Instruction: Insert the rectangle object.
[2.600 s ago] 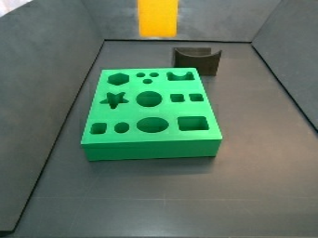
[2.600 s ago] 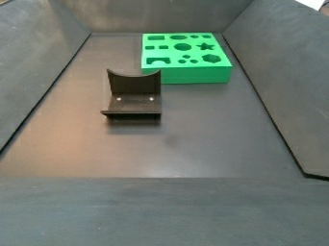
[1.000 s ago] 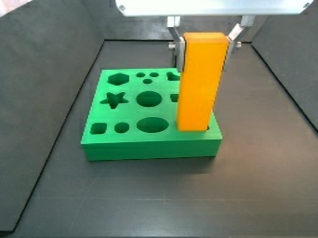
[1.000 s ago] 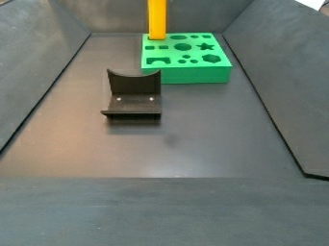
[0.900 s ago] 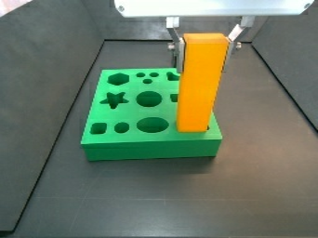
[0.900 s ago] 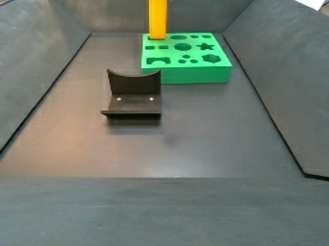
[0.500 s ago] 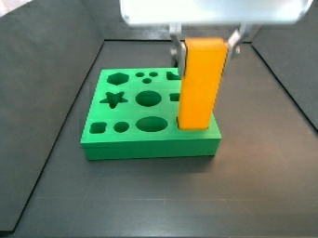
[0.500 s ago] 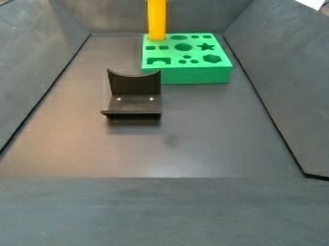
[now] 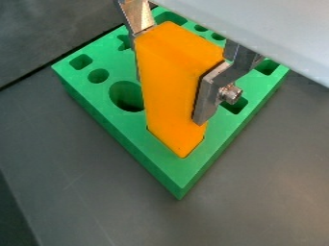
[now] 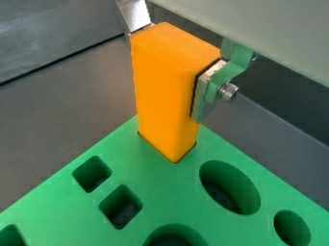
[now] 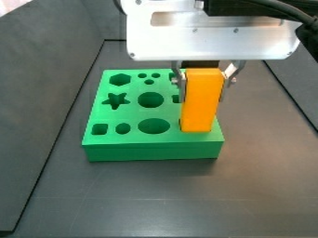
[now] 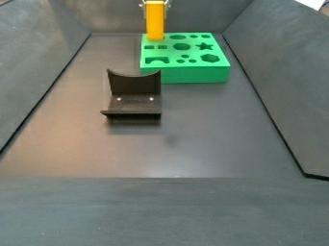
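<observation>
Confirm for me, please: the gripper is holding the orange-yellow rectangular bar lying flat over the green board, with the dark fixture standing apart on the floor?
Not quite: the orange-yellow rectangular bar stands upright, not flat, as a side view shows. The gripper does clamp it over the green board, and the fixture stands apart on the floor.

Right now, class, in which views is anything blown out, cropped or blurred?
In a side view the claw sits under a pale, washed-out housing. In both wrist views a white blur cuts one corner, while the rectangle object is sharp. In a side view the green board is small and distant.
</observation>
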Motion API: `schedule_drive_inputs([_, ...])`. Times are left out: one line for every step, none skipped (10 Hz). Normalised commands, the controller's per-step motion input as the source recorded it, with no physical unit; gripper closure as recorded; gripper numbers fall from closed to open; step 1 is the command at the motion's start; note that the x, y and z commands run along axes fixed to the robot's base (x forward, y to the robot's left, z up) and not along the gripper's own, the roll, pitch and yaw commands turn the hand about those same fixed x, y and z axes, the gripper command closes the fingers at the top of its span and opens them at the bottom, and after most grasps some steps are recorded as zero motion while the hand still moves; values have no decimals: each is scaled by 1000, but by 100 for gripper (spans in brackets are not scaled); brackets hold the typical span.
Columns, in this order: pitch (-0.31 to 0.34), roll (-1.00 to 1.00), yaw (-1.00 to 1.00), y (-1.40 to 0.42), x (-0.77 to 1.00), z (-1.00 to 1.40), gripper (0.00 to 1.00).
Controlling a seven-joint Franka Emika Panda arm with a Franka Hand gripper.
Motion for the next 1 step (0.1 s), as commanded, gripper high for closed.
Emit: schedule_drive_inputs([-44, 117, 149, -174, 0, -66, 100])
